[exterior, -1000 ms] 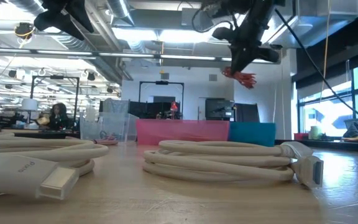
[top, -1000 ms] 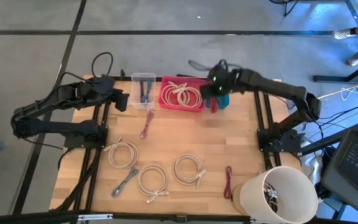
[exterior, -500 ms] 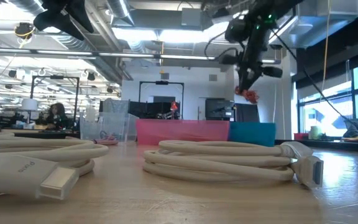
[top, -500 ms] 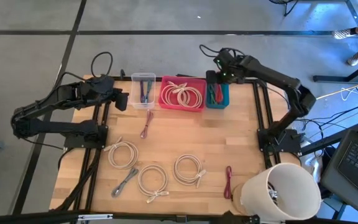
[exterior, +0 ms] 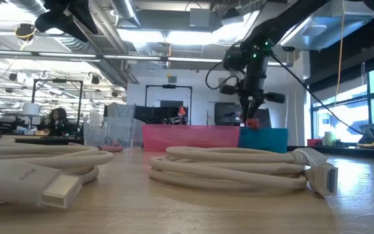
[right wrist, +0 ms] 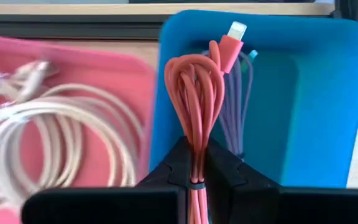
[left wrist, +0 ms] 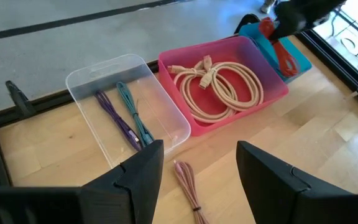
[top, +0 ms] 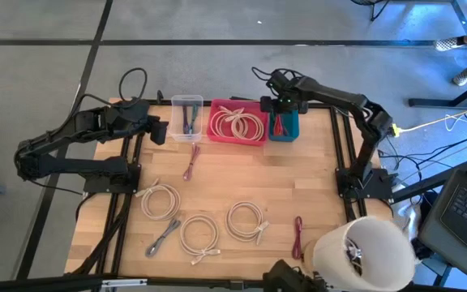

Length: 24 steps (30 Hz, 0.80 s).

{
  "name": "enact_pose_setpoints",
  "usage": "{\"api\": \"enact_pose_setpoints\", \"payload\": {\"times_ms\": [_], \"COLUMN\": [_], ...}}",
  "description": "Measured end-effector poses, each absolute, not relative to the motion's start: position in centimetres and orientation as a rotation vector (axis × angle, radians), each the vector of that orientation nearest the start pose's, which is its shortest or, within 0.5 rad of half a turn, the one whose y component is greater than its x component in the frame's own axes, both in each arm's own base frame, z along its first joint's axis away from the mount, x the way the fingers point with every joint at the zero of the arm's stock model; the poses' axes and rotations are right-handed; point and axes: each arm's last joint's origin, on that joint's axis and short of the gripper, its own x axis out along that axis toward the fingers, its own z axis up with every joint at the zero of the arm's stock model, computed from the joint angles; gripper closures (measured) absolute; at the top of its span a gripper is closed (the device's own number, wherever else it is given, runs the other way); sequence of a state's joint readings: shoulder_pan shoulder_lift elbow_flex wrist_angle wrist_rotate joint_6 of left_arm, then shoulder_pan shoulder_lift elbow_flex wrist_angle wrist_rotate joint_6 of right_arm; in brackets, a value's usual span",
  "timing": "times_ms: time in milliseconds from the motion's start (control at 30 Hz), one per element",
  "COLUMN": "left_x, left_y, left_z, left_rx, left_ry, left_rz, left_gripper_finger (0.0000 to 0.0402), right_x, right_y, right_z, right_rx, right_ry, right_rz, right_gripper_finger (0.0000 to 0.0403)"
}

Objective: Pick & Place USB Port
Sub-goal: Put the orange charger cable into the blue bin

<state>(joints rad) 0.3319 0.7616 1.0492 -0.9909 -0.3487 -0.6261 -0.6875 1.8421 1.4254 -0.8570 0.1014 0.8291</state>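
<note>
High view: the right gripper [top: 280, 113] is held over the blue bin [top: 292, 128] — placing is in hand.

Low view: it hangs just above the bin's rim.

Right wrist view: the red cable [right wrist: 197, 106] is pinched; release is called for next.

Left wrist view: the left gripper [left wrist: 197, 177] is parked open near the clear bin [left wrist: 166, 115], beside the pink bin [left wrist: 272, 87] — nothing obstructs.

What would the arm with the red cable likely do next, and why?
Probably lower a little and open its fingers. The right gripper is shut on the red cable, which hangs directly over the blue bin, so releasing should drop it inside.
</note>
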Motion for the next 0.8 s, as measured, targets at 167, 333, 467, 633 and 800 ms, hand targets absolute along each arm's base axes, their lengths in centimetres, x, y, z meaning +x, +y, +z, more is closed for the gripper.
{"api": "enact_pose_setpoints", "payload": {"times_ms": [167,333,467,633,800], "left_x": [11.0,11.0,11.0,11.0,11.0], "left_y": [4.8,4.8,4.8,4.8,4.8], "left_z": [35.1,35.1,35.1,35.1,35.1], "left_rx": [-0.581,-0.58,-0.581,-0.58,-0.579], "left_ry": [0.497,0.498,0.498,0.498,0.499], "left_rz": [0.828,0.826,0.827,0.826,0.826], "left_gripper_finger": [0.0206,0.0206,0.0206,0.0206,0.0206], "right_x": [28.1,28.0,28.3,28.6,28.8], "right_y": [-24.6,-25.5,-25.7,-25.9,-26.2], "right_z": [20.6,19.9,19.1,17.9,17.0], "right_rx": [1.039,1.038,1.031,1.038,1.033], "right_ry": [0.958,0.94,0.959,0.994,1.005], "right_rz": [-1.19,-1.188,-1.178,-1.167,-1.156], "right_gripper_finger": [0.038,0.038,0.038,0.038,0.038]}}
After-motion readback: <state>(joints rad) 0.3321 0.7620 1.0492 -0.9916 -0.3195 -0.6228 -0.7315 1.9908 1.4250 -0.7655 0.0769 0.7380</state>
